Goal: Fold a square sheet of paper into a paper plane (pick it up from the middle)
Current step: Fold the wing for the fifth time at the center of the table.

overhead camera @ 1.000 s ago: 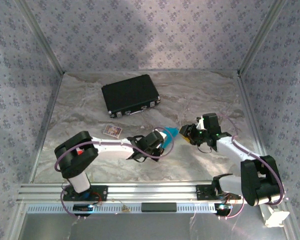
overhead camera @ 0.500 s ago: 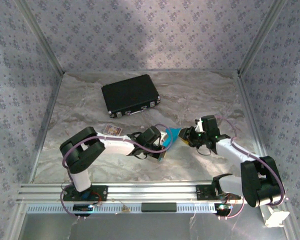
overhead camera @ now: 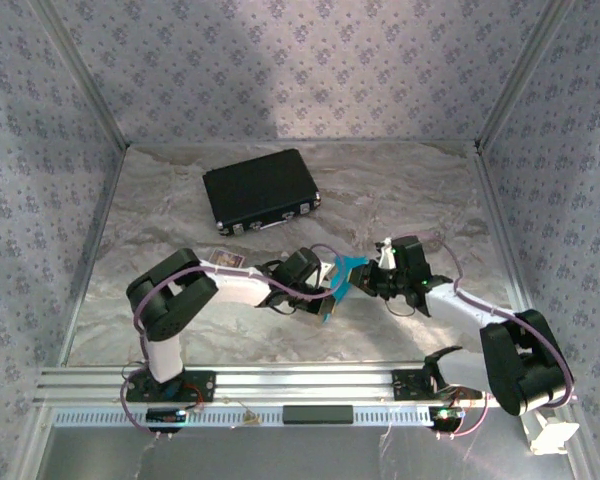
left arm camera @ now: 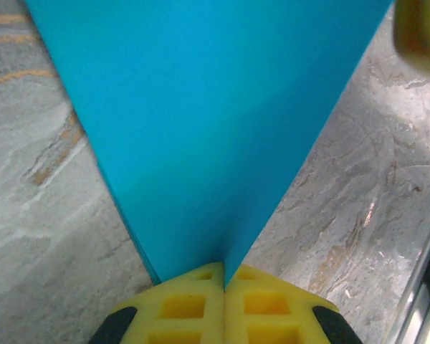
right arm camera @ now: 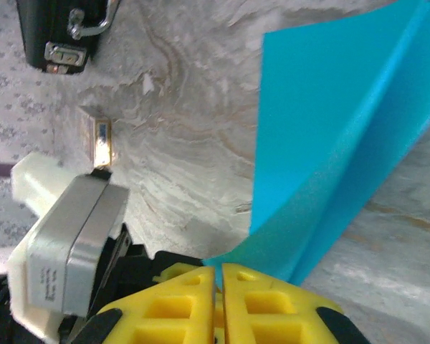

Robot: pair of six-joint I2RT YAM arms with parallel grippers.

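The square sheet of paper (overhead camera: 346,267), bright cyan and folded into a tapering wedge, hangs above the table between my two grippers. My left gripper (overhead camera: 330,290) is shut on its narrow end; in the left wrist view the paper (left arm camera: 215,107) fans out from the closed yellow fingertips (left arm camera: 223,276). My right gripper (overhead camera: 366,279) meets it from the right. Its yellow jaws (right arm camera: 218,276) are nearly closed around a lower corner of the folded paper (right arm camera: 330,129). A yellow right fingertip (left arm camera: 419,32) shows in the left wrist view's top corner.
A black case (overhead camera: 260,190) lies at the back left of the marbled table, also in the right wrist view (right arm camera: 57,29). A small printed card (overhead camera: 225,260) lies beside the left arm. An aluminium rail (overhead camera: 300,380) runs along the front; patterned walls enclose the table.
The left arm held the paper nearly in place. The right gripper slid left to the paper and its jaws narrowed around the corner.
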